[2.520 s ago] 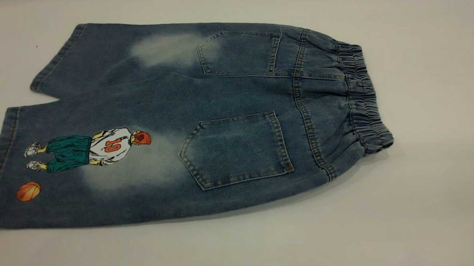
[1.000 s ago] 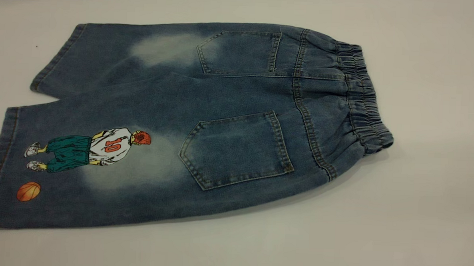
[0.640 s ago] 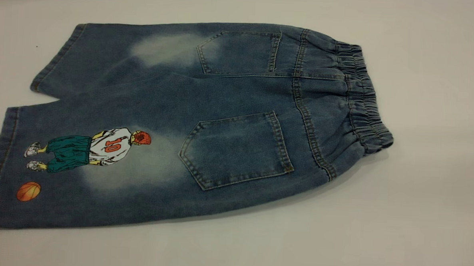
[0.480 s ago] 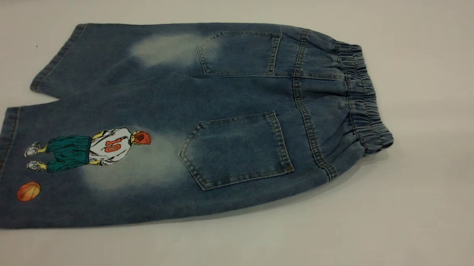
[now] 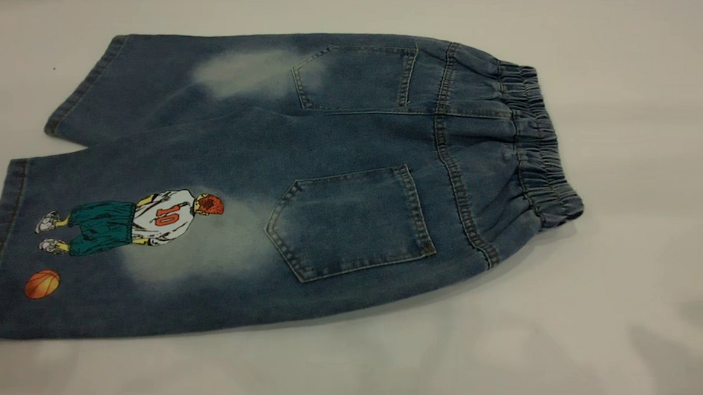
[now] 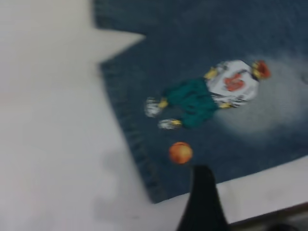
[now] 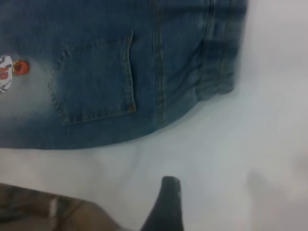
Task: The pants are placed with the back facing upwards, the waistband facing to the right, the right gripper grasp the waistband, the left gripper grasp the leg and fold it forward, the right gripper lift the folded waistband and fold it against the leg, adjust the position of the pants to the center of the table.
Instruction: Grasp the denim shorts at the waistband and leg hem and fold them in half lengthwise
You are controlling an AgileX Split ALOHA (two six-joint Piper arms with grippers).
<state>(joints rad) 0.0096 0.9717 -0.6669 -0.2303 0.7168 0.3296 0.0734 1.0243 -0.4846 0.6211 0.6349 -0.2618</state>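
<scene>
Pants [image 5: 281,182] lie flat, back up, across the left and centre of the table [image 5: 621,263], waistband [image 5: 537,146] at right, nothing on top of them. One finger of the left gripper [image 6: 202,202] shows over the near hem by the ball print [image 6: 180,152]; one finger of the right gripper [image 7: 166,207] shows over bare table near the waistband corner. Neither holds anything, and I cannot tell how wide either is open.

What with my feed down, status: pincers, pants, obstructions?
Left pincer near leg hem by ball print; right pincer over table, short of waistband. Neither touching pants. Pants flat, back up, unfolded. Nothing in the way.

White table [image 5: 625,174] — pants [image 5: 329,161] apparently flat.
</scene>
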